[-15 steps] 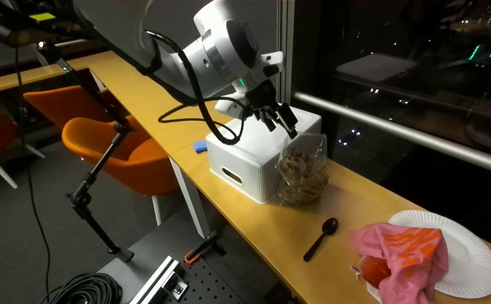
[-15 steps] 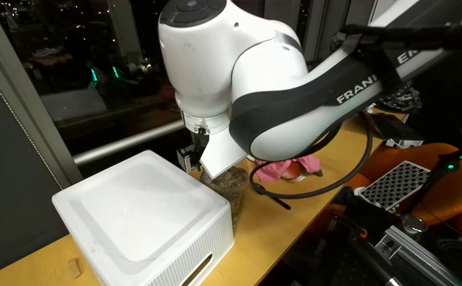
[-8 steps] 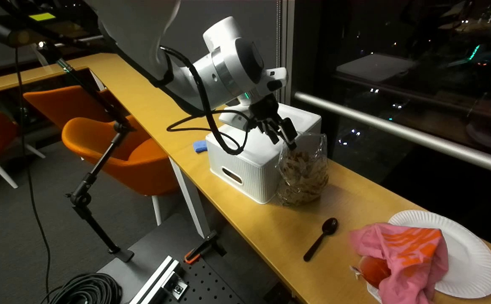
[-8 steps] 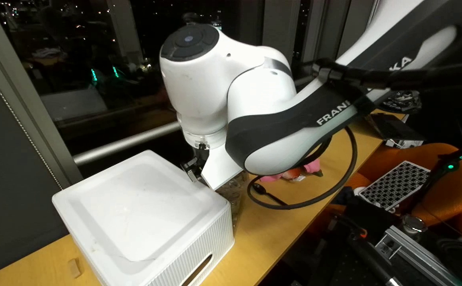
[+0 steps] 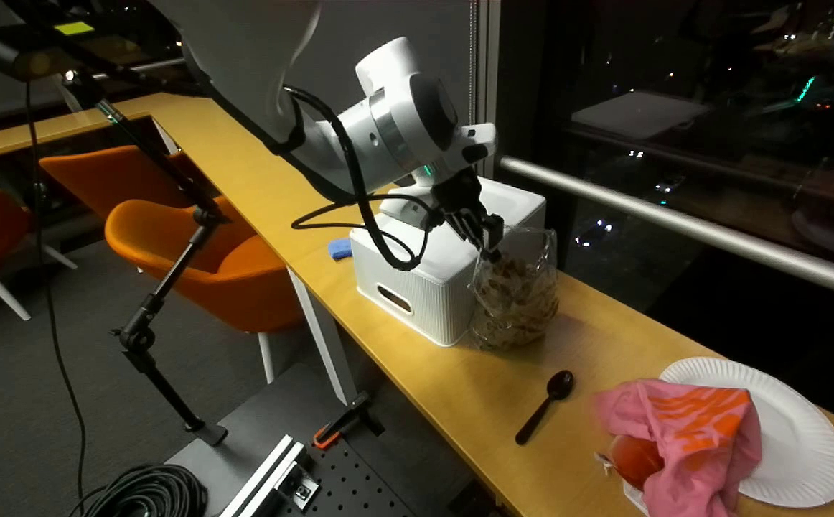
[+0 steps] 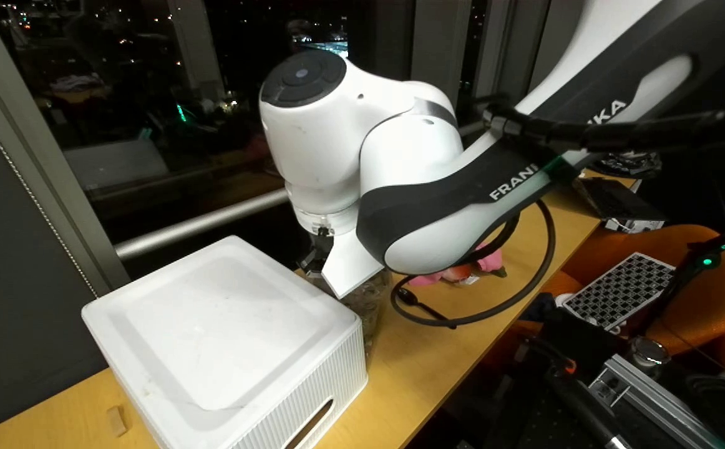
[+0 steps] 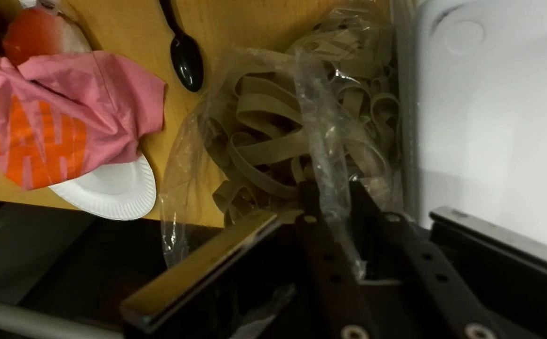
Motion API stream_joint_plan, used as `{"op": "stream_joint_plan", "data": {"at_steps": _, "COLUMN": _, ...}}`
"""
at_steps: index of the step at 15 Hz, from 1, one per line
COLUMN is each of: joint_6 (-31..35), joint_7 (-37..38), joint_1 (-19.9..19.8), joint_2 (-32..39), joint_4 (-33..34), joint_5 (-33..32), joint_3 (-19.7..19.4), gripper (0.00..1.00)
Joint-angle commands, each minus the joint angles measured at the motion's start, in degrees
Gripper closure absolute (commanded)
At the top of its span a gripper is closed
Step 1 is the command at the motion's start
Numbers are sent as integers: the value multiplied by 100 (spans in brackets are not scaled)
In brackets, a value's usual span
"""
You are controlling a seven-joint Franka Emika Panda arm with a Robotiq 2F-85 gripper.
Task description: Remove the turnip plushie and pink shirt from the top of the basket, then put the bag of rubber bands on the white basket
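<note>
Beside the white basket (image 5: 417,298) stands the clear bag of rubber bands (image 5: 514,309), upright on the table with its mouth loosely open. My gripper (image 5: 490,251) reaches down at the bag's rim. In the wrist view a strip of clear plastic runs between the fingertips of the gripper (image 7: 332,188), which stand a narrow gap apart with the tan rubber bands (image 7: 269,108) below. The basket's white lid (image 6: 213,330) carries nothing. At the table's other end lies the pink shirt (image 5: 711,431), touching the red turnip plushie (image 5: 636,459).
A black spoon (image 5: 546,406) lies between the bag and the shirt. A white paper plate (image 5: 797,445) is partly under the shirt. The window rail (image 5: 675,222) runs along the table's back edge, and a blue item (image 5: 340,249) sits behind the basket.
My gripper has come down to the bag's mouth and moved slightly toward the bag. Its jaws have narrowed around the plastic. The bag, basket, shirt and plushie stay where they were.
</note>
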Motion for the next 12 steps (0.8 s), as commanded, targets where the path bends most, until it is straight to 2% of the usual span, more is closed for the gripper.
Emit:
{"op": "stream_joint_plan", "data": {"at_steps": 1, "joint_6": -5, "joint_7": 84, "joint_1": 92, "joint_2": -8, "joint_4": 41, "joint_5": -145, "joint_3": -133, "gripper": 100}}
{"op": "stream_joint_plan", "data": {"at_steps": 12, "joint_6": -475, "joint_7": 88, "joint_1": 44, "joint_2": -321, "joint_4": -53, "joint_5": -231, "joint_3": -234, "gripper": 100}}
